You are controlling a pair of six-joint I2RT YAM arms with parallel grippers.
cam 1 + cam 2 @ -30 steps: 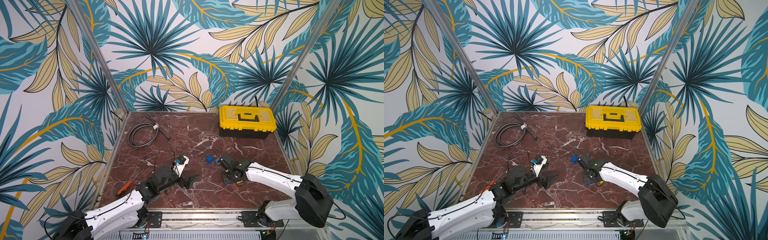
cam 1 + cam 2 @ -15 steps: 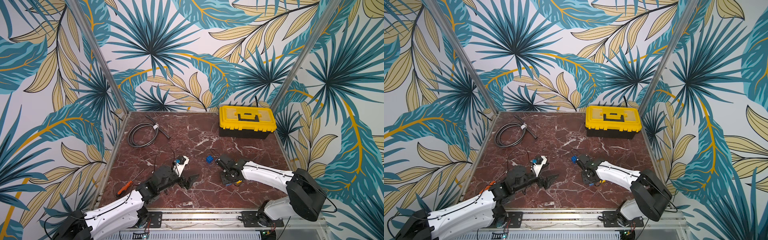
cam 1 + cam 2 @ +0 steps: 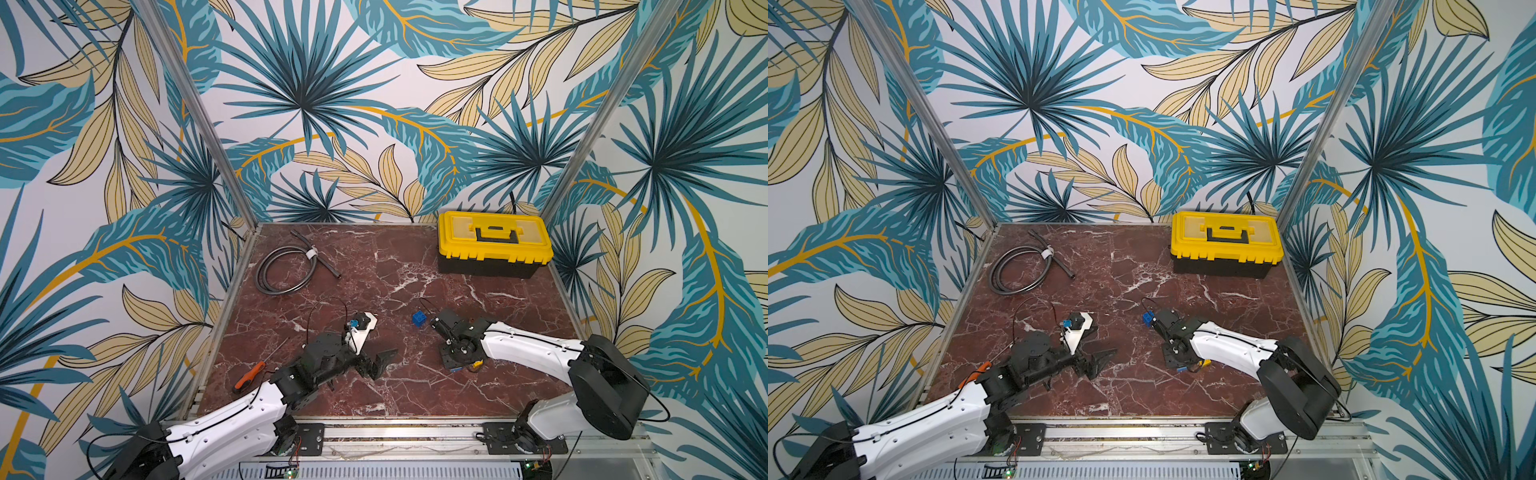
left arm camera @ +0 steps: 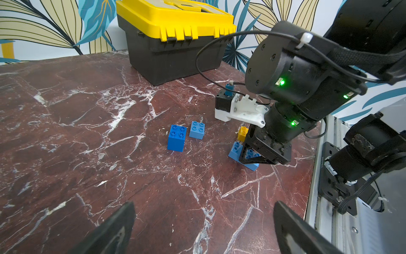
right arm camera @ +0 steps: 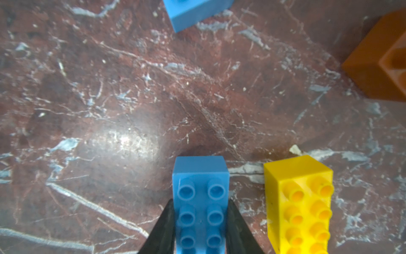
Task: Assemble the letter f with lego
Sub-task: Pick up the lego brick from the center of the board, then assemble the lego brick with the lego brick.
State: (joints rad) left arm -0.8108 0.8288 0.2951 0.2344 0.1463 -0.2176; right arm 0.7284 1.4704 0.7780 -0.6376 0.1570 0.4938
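Across both top views, a dark red marble bench [image 3: 374,266] filled a cell papered with palm leaves. I saw the right gripper [image 3: 455,365] pointing down near the front edge, right of centre, its jaws too small to judge from there. The long yellow brick [image 3: 478,364] lay just beside it. The dark blue square brick [image 3: 1147,319] stood a little farther back, near the right wrist. The left gripper [image 3: 382,359] was left of centre. A yellow toolbox [image 3: 494,241] sat in the far right corner. A coiled hose [image 3: 286,270] lay near the far left corner, and an orange-handled screwdriver [image 3: 249,374] lay by the left edge.

From the left wrist, the left claw's black fingers [image 4: 114,231] stood wide apart over bare marble, holding nothing. Beyond them the dark blue square brick [image 4: 176,140] and a lighter blue square brick [image 4: 197,129] stood studs up, just beside each other. Nearer the bench's right edge, the right gripper [image 4: 252,159] was down on the long blue brick [image 4: 235,150].

From the right wrist, the claw was narrow and clamped on the long blue brick [image 5: 201,198], with a black finger [image 5: 163,228] against each long side. The long yellow brick [image 5: 301,204] lay parallel, near but apart. The orange brick [image 5: 382,66] stood studs up, well apart. None of the five bricks was joined to another, so the letter f was not yet built.
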